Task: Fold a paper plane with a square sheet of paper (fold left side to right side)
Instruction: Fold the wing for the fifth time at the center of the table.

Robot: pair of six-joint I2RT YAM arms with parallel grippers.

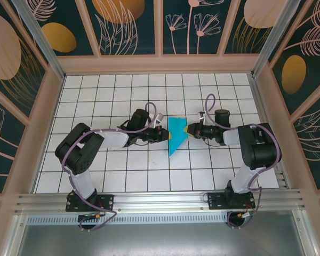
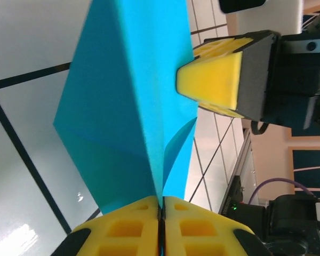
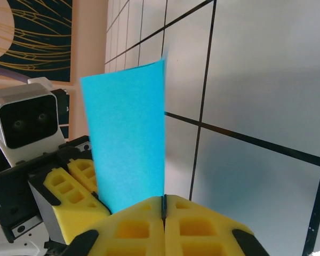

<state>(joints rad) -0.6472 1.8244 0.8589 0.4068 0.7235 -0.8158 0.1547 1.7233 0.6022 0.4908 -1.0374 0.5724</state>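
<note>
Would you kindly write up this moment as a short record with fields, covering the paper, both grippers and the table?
paper: teal paper, folded into a creased, pointed wedge, lying between the two grippers
left gripper: shut on the teal paper, fingers pinched together on one end
right gripper: shut on the teal paper from the opposite side
table: white surface with a dark grid
progress: partly folded, not yet a dart shape

My end effector (image 3: 164,200) is closed on the teal paper sheet's (image 3: 128,138) edge. The left end effector (image 3: 77,184) is just left of the sheet, with the gridded counter (image 3: 256,80) behind it.
</note>
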